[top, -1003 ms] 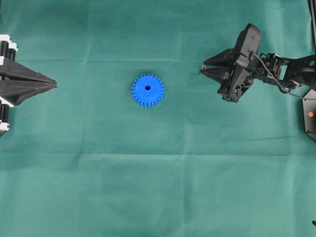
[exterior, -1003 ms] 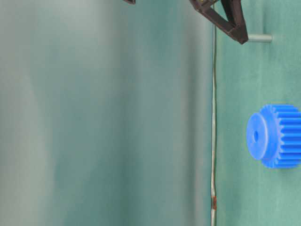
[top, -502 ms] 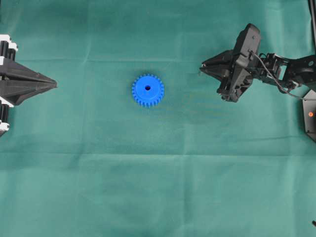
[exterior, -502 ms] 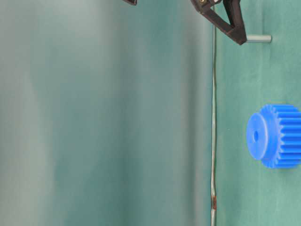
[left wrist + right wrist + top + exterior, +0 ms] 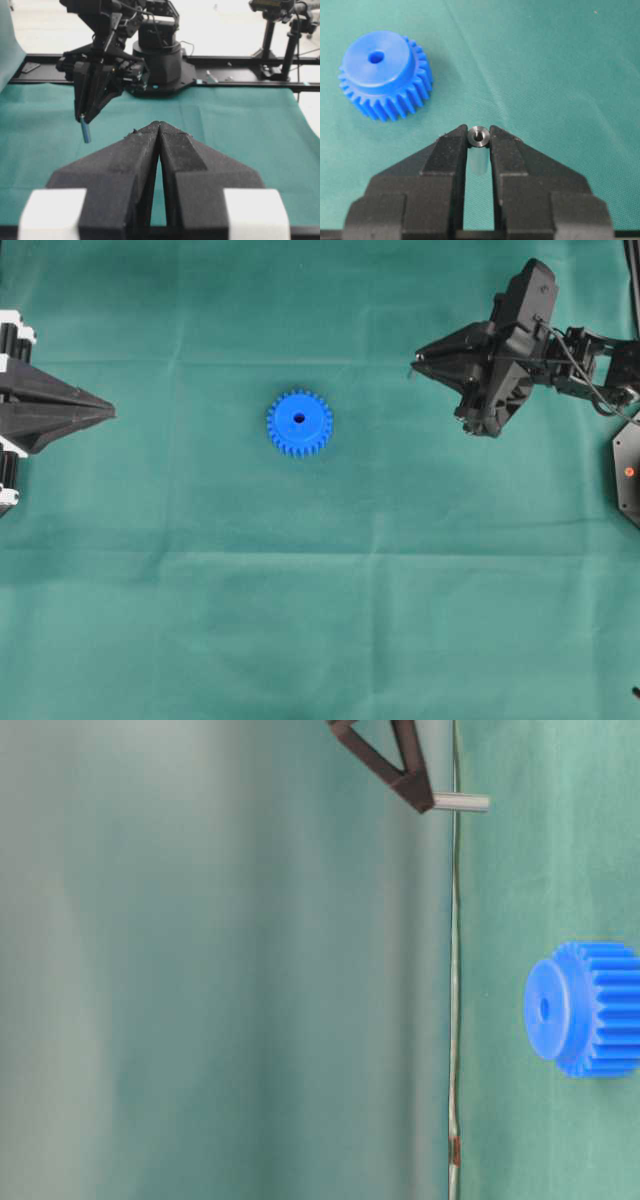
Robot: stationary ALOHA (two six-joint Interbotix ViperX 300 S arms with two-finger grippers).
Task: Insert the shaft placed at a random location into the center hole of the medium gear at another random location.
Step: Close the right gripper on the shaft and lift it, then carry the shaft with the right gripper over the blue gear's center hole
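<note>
Green cloth covers your whole worktop [image 5: 320, 620], smooth apart from a few fold lines, and almost nothing sits on it. What has just changed is on your right side: a second ago the right claw [image 5: 478, 142] was down at the cloth around the shaft [image 5: 479, 136], and now it has come up with the pin pinched between its tips. The table-level view shows the shaft hanging clear of the cloth, and the left wrist view shows it dangling below the fingers, pointing down. So judge the pick done; the carry and the insertion remain.

The medium gear [image 5: 299, 423] has not moved. It lies flat near the middle of the worktop, hub up, with the center hole [image 5: 299, 418] open to the sky and nothing in it. From the right wrist view the gear sits ahead and to the left of the held pin, well apart from it.

Your left claw [image 5: 159, 137] rests at the left edge of the cloth with its tips pressed together, holding nothing, and it has stayed put.

For room, you have bare cloth all the way between the shaft and the gear, and nothing stands in that path. The gear sits well away from every cloth edge, and the left claw is well apart from it too.
</note>
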